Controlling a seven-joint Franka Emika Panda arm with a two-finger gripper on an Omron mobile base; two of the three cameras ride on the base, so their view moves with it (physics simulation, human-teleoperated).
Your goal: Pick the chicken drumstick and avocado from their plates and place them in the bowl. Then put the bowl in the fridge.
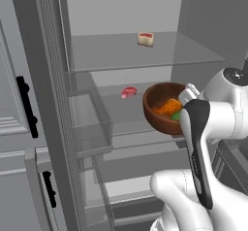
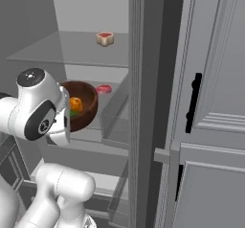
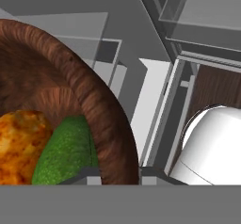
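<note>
1. Here the fridge stands open in front of the fingers, its pale grey interior and clear glass shelves reaching well beyond and above them.
2. The grey cabinets with black handles flank the fridge, well apart from the fingers on either side.
3. The bowl, reddish-brown and wood-like, is held roughly upright inside the fridge opening, over the middle glass shelf. The fingers are clenched on its rim, one tip inside the wall and one outside, as the hand view shows.
4. The chicken drumstick, orange-brown, lies inside the bowl, on the inner side of the fingers and just past the avocado.
5. The avocado, green, lies in the bowl right beside the inner fingertip, touching the drumstick and the bowl's wall.
6. A small red piece of meat lies on the middle shelf, beyond the bowl and apart from the fingers.
7. A pale, red-topped piece of food sits on the upper shelf, well above and beyond the fingers.
</note>
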